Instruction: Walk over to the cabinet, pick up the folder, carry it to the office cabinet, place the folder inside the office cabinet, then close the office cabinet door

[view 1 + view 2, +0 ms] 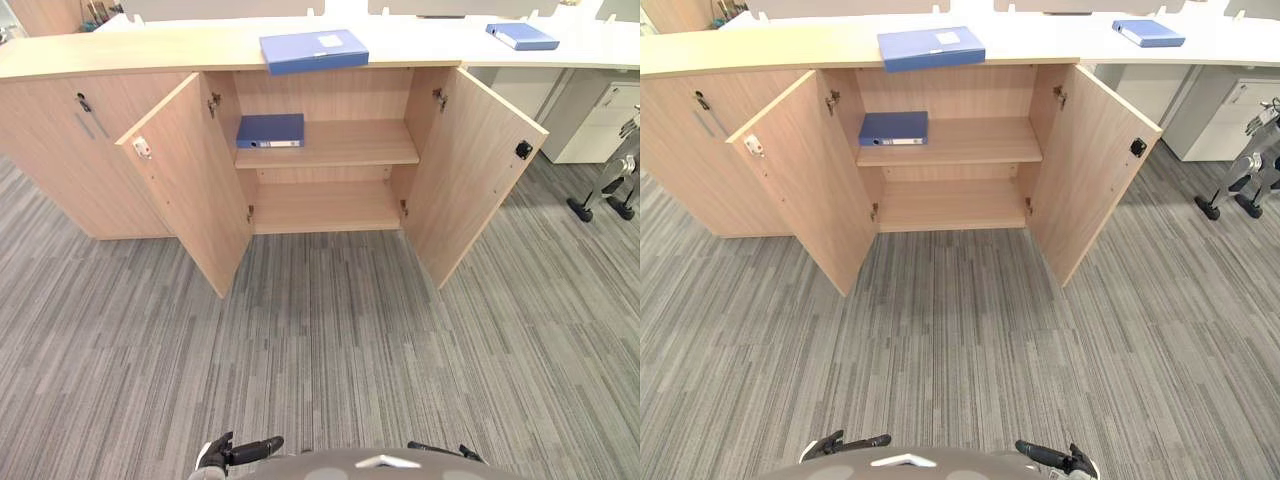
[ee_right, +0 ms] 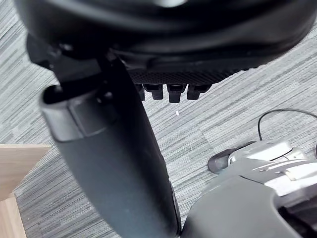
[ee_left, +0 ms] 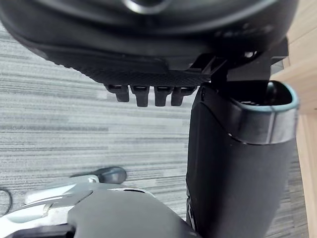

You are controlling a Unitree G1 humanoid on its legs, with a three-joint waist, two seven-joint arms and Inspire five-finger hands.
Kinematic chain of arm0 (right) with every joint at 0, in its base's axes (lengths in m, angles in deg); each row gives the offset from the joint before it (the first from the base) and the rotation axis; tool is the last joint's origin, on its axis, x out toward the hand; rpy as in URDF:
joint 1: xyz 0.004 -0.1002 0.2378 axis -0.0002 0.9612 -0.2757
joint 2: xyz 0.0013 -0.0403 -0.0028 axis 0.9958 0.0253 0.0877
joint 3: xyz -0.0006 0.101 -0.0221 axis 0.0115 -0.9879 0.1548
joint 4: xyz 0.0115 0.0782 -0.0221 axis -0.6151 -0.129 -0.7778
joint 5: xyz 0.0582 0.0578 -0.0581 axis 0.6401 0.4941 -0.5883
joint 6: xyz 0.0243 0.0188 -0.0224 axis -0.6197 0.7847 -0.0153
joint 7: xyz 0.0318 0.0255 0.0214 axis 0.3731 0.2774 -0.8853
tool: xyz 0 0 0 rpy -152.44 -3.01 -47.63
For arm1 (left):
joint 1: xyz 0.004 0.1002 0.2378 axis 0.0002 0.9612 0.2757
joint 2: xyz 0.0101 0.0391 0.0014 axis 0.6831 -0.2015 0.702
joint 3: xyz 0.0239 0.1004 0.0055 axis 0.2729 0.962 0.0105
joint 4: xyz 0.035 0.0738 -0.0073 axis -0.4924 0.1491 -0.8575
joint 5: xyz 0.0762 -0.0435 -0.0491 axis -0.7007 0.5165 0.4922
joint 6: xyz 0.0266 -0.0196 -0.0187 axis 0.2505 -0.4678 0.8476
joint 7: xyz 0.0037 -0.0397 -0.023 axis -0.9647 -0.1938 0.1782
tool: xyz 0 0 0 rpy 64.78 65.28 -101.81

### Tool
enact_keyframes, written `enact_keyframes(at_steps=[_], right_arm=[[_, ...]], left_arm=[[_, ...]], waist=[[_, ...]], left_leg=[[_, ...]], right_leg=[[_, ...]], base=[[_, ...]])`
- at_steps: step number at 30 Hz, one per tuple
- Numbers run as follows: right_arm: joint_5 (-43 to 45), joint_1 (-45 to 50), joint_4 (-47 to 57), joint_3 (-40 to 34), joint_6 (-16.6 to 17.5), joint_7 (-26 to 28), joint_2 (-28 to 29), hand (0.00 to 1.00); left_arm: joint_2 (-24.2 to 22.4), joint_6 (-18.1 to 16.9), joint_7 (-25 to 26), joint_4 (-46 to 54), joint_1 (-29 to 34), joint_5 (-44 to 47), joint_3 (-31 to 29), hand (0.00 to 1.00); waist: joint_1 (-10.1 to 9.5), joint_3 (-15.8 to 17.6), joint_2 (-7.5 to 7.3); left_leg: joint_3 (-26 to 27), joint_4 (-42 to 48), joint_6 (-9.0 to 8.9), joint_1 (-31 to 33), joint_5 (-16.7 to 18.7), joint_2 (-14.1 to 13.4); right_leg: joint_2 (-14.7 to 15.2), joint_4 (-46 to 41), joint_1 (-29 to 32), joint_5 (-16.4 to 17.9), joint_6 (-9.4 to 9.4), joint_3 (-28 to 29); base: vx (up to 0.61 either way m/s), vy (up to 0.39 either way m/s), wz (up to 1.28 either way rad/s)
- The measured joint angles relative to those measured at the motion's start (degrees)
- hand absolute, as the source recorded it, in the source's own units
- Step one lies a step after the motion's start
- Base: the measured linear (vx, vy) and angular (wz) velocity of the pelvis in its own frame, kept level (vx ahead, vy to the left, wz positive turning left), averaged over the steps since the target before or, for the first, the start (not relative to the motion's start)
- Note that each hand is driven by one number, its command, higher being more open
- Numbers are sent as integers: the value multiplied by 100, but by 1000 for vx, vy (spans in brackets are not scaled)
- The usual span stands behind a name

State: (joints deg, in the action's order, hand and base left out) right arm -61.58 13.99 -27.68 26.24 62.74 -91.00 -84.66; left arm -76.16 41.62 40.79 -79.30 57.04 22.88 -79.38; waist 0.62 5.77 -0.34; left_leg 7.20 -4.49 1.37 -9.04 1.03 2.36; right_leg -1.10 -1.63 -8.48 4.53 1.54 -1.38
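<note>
The light blue folder, a flat rectangular box with a white label, lies on the pale wood worktop, at 12 o'clock from both hands and well apart from them. Below it the wood-grain office cabinet stands with both doors swung wide; a darker blue folder lies flat at the left end of its upper shelf. The left hand and right hand hang low at 6 o'clock over the striped grey carpet, fingers loosely straight, holding nothing.
</note>
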Motion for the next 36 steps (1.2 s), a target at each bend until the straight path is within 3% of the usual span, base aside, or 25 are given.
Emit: enact_keyframes(at_steps=[2, 26, 33, 36], right_arm=[[-2, -41, -26, -7, 0, 1, 5, 100], [-17, -444, -92, -164, -12, 6, 89, 100], [-157, -709, -129, 37, -30, 16, 160, 100], [-251, -856, -106, 23, -36, 31, 169, 100]], left_arm=[[-2, 0, 0, -1, -16, -38, 5, 100], [23, -76, -10, -2, -77, -35, 12, 100], [65, -76, -21, 0, -174, -32, 13, 100], [73, -76, -29, 25, -283, -30, 14, 100]], waist=[[3, 26, 5], [18, 172, -43], [-37, 206, -108], [-41, 329, -114]], left_leg=[[5, -46, -3, -52, 2, 5], [25, -94, 0, 90, -1, 64], [328, -59, 49, 346, 120, 63], [445, 197, 125, 508, 343, 70]], right_leg=[[4, 20, -37, 2, 79, -17], [50, 191, 49, 9, 88, -135], [45, 136, 413, -8, 67, 137], [92, -588, 838, 288, 225, 176]], base=[[0, 0, 0], [-29, -17, 0], [-1, 3, -20], [16, 31, -24]])
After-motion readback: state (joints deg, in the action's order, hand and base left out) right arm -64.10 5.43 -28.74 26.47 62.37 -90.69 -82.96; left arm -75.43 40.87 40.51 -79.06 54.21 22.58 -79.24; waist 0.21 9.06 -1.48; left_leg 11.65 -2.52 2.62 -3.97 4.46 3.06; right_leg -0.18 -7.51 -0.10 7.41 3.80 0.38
